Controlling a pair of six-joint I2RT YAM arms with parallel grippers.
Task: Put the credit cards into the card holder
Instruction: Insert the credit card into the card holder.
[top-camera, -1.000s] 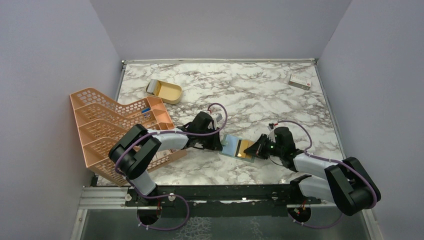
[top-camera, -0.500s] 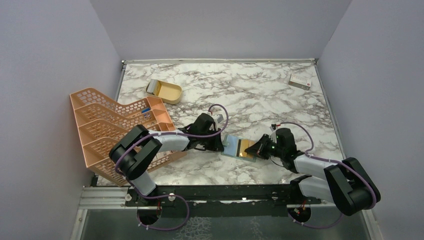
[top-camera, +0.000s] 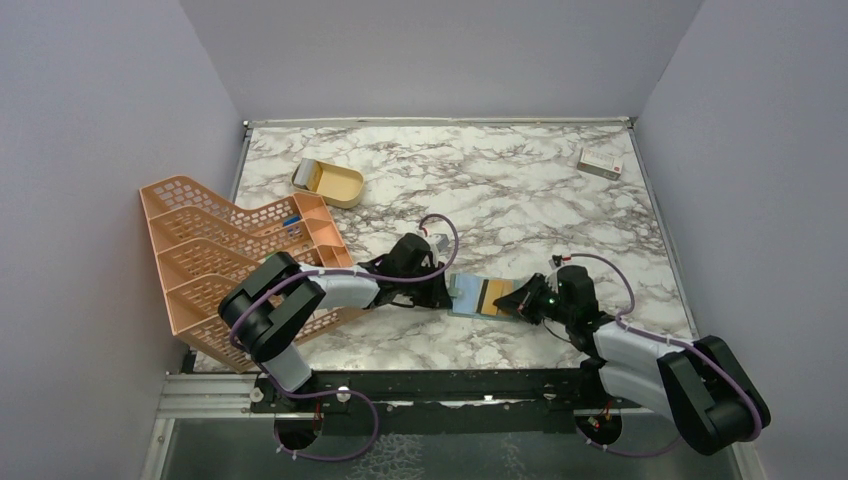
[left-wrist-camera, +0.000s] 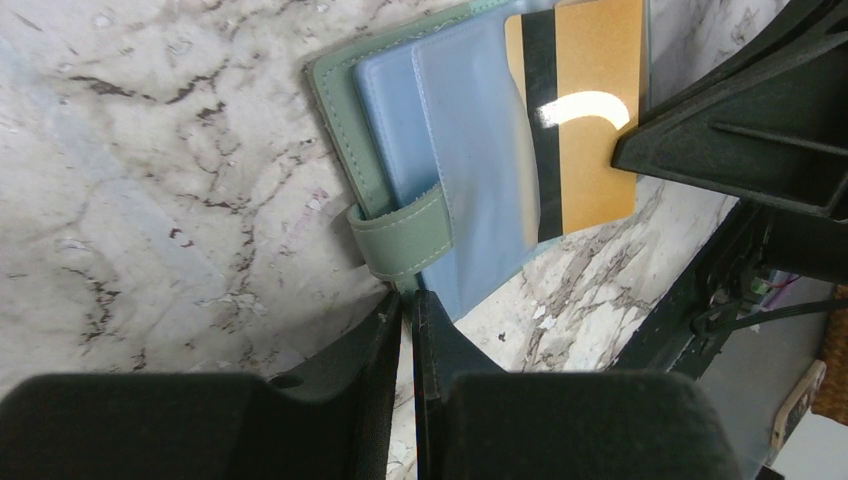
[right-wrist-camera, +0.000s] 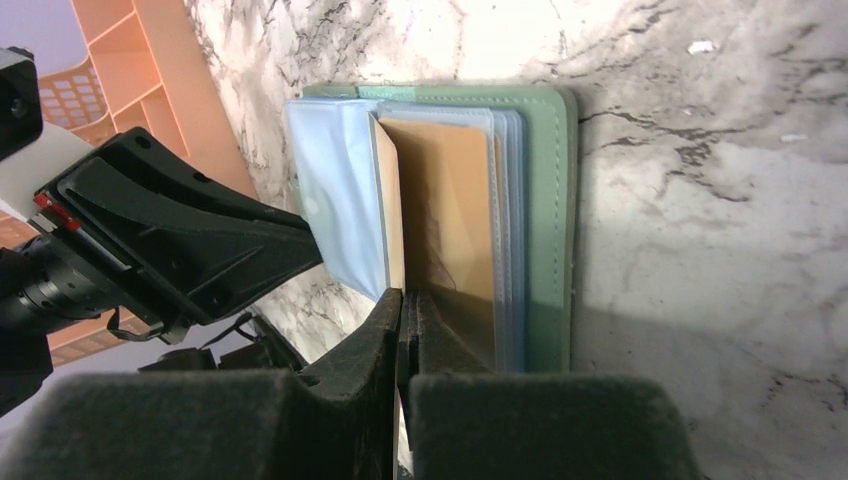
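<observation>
The card holder (top-camera: 468, 293) lies open on the marble table between my two grippers. In the left wrist view its grey-green edge and snap tab (left-wrist-camera: 400, 240) show, with pale blue sleeves (left-wrist-camera: 450, 150). My left gripper (left-wrist-camera: 408, 298) is shut on the holder's edge just below the tab. My right gripper (right-wrist-camera: 403, 298) is shut on a tan-orange credit card (right-wrist-camera: 389, 205), seen edge-on and slid between the sleeves. The same card (left-wrist-camera: 590, 110) shows a black stripe in the left wrist view. A tan face (right-wrist-camera: 455, 220) lies in the holder (right-wrist-camera: 550, 210) beside it.
An orange mesh desk organiser (top-camera: 240, 255) stands at the left, close behind my left arm. A gold oval tin (top-camera: 330, 182) lies at the back left. A white box with a red mark (top-camera: 600, 162) sits at the back right corner.
</observation>
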